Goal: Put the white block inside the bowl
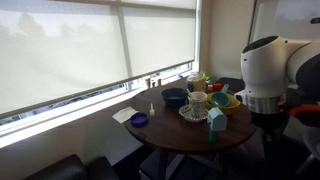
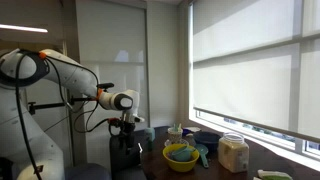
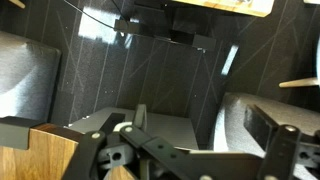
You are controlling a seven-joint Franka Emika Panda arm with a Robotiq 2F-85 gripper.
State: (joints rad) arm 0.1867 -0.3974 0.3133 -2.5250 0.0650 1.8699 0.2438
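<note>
The claw (image 3: 200, 152) is spread wide in the wrist view. One finger (image 3: 118, 148) sits at 8 o'clock of the picture and its partner at 4 o'clock. Only dark floor (image 3: 150, 70) and grey surfaces show between them, and they grip nothing and touch nothing. In an exterior view the claw (image 2: 127, 130) hangs pointing down off the edge of the round table (image 1: 165, 132).

From the claw, the yellow bowl (image 2: 180, 155) lies at 4 o'clock and holds teal and green pieces. The dark blue bowl (image 2: 207, 140) lies near 3 o'clock; what is in it cannot be made out. A jar (image 2: 234, 153) further out, at about 4 o'clock, is filled with something pale beige.

In an exterior view a plate (image 1: 192, 115) sits mid-table with a pale, blocky shape on it. This may be the white block (image 1: 197, 100), but it is too small to be sure. The dark blue bowl (image 1: 174, 97) is at 10 o'clock of the plate and the yellow bowl (image 1: 226, 101) at 2 o'clock. The pale shape is apart from both bowls and well apart from the claw.
</note>
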